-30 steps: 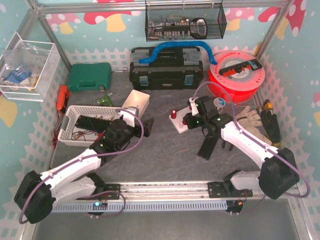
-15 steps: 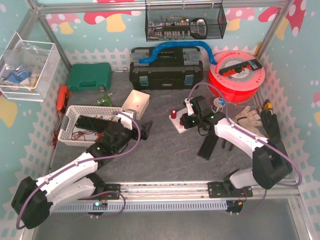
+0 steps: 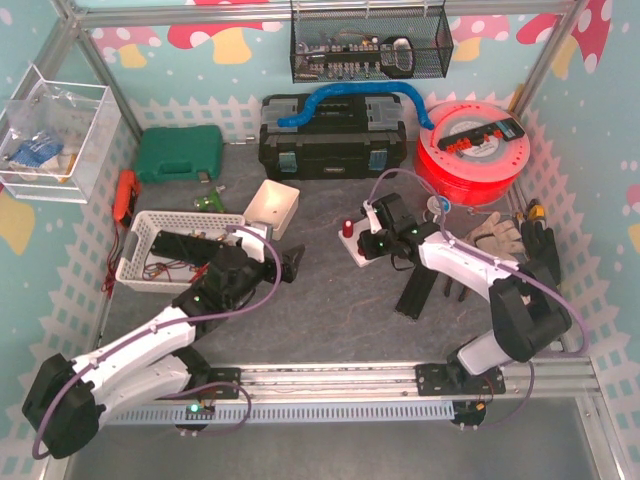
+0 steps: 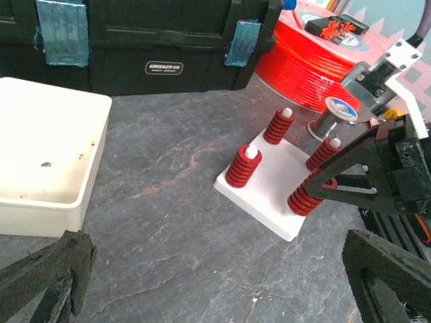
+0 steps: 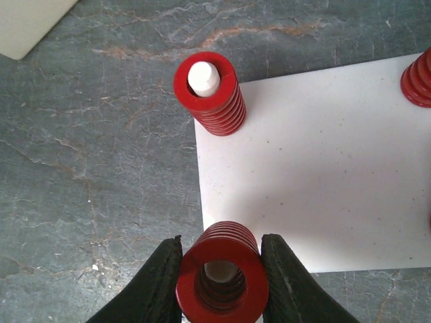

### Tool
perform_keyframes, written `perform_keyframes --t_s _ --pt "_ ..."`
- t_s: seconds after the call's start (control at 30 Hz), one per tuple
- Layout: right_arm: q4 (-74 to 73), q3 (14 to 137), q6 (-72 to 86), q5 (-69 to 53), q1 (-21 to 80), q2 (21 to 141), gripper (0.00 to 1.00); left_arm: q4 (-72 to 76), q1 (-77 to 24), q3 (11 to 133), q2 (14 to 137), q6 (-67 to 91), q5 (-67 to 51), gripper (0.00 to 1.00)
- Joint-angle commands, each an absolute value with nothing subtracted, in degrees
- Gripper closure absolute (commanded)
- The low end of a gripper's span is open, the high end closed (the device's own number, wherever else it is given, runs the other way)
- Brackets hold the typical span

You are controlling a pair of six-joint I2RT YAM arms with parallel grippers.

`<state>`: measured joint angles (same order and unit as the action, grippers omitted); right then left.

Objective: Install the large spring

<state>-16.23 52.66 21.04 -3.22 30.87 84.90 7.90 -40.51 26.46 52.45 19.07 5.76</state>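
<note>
Work centres on the white plate [image 3: 355, 256] from above, right tool [image 3: 372, 243] over it. Left wrist: left tool [image 4: 215, 296] gapes empty, plate ahead. Right wrist: fingers [image 5: 161, 276] clamp the large spring [image 5: 222, 259], peg [image 5: 217, 271] inside, between them; next likely press down, release.

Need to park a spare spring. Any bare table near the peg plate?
Bare tabletop between white bin and peg plate, in front of the toolbox; also along the front rail. Crowded right of plate: right gripper, red spool, gloves.
</note>
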Motion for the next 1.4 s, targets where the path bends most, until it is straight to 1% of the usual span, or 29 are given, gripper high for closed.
perform_keyframes --t_s 0.0,0.23,0.33,0.4,0.47,0.53,0.63,0.73,0.8,0.9,1.0,1.1,1.23,1.37 --pt "-14.93 54.52 20.60 -2.35 31.33 86.94 0.80 7.65 -40.08 25.41 51.44 18.19 5.52 0.01" --pt "-15.10 55.51 20.75 -1.86 31.29 85.63 0.54 7.94 -40.12 24.56 50.03 18.01 7.11 0.01" --pt "-15.32 55.95 20.83 -0.31 31.36 83.24 0.49 8.75 -40.13 24.03 48.55 16.92 7.82 0.01" --pt "-15.49 56.27 21.03 0.82 31.23 81.07 0.47 10.54 -40.11 23.21 47.38 15.31 10.19 0.01" --pt "-15.69 56.42 21.53 2.89 31.20 77.86 0.43 13.43 -40.14 22.24 46.41 13.40 11.82 0.01" --pt "-14.10 55.57 21.78 6.13 31.25 74.79 0.36 17.28 -40.09 20.87 46.25 10.43 13.58 0.01" --pt "-8.63 52.03 22.19 13.20 31.25 70.15 0.23 24.21 -40.08 18.55 47.50 6.02 18.16 0.01" --pt "-3.35 48.25 23.11 21.34 31.03 66.94 0.10 31.84 -39.89 17.80 50.00 1.28 21.99 0.01" --pt "1.42 45.01 22.66 27.89 30.88 65.62 0.02 34.06 -39.19 18.78 51.96 -1.23 23.69 0.01" --pt "8.82 40.12 19.84 36.81 29.94 65.12 0.02 35.82 -36.13 20.13 54.82 -2.29 27.11 0.01" --pt "17.47 35.56 12.66 41.00 26.79 65.45 0.01 35.80 -29.01 19.80 55.85 -0.71 23.86 0.01" --pt "24.41 31.15 9.20 39.54 20.71 65.93 0.01 37.93 -20.21 17.63 56.41 1.29 17.95 0.01" --pt "29.85 27.51 6.37 34.06 14.50 66.56 0.01 41.24 -13.95 14.88 58.04 0.04 14.11 0.01" --pt "38.66 23.87 -2.08 33.43 11.05 68.72 0.01 44.40 -8.98 12.00 59.93 0.76 10.18 0.01"
